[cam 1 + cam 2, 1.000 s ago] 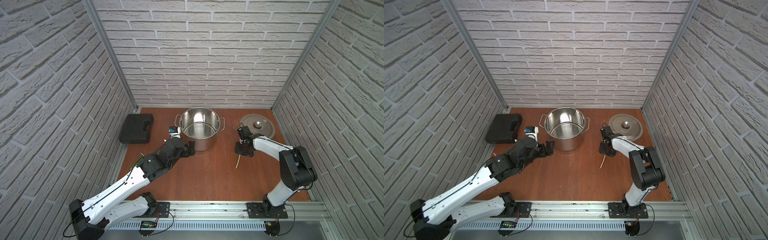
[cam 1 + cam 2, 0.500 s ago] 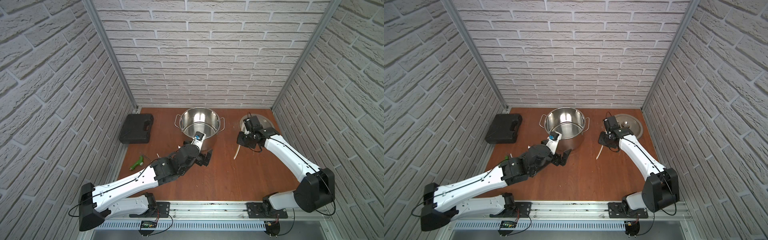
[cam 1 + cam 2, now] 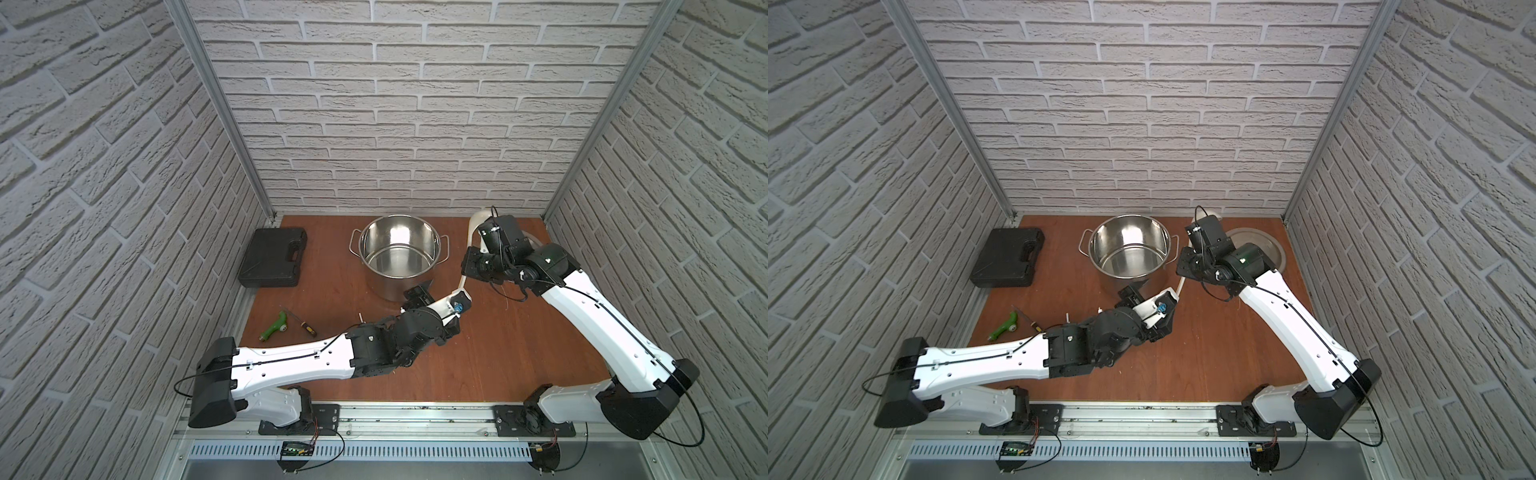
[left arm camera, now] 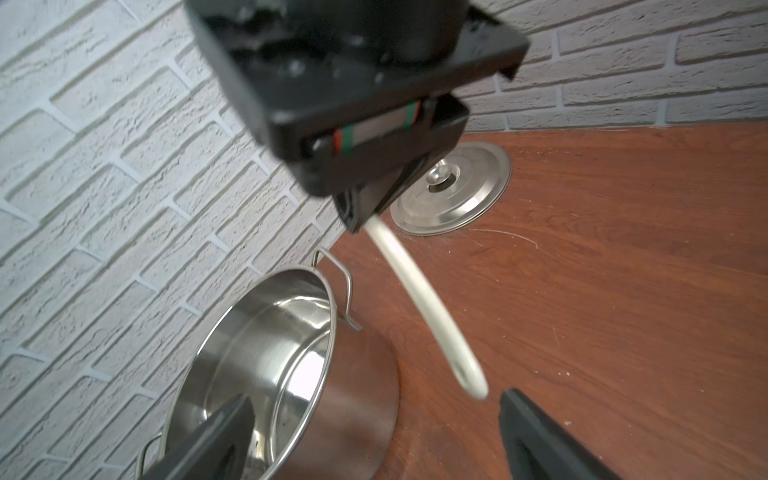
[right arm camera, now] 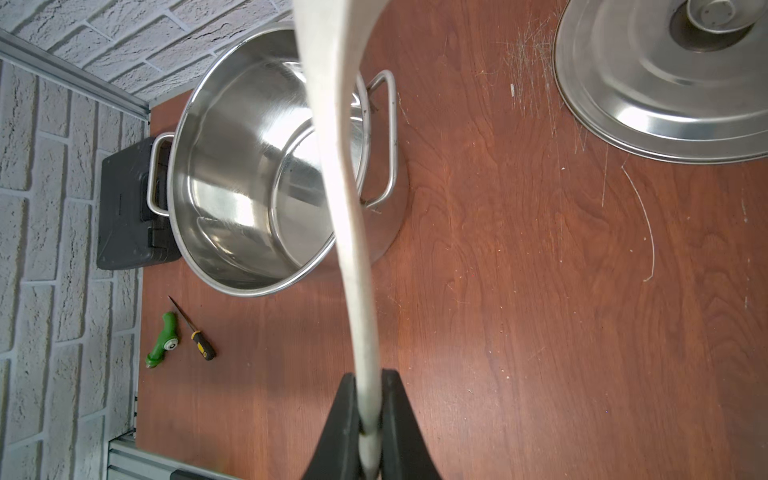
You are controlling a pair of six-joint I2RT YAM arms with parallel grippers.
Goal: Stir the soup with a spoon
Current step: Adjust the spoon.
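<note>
My right gripper [image 5: 370,409] is shut on the slim handle of the cream spoon [image 5: 347,199], held in the air to the right of the steel pot [image 3: 399,218]. The spoon's bowl [image 3: 478,217] points toward the back wall. Its handle end [image 4: 473,384] hangs toward my left gripper [image 4: 374,419]. That gripper is open just in front of the pot, and the handle end sits between its fingers [image 4: 536,432], close to one but touching neither. The pot's inside [image 5: 257,166] shows bare steel; no soup is in view. Both top views show the two arms meeting right of the pot.
A steel lid [image 3: 1273,249] lies flat at the back right, partly under my right arm. A black case [image 3: 272,257] sits at the back left. A green-handled tool [image 3: 274,330] and a small screwdriver [image 3: 305,328] lie near the left edge.
My right arm has lifted the spoon off the table and turned it bowl-up beside the pot. My left arm has swung from the pot's left side to its front right.
</note>
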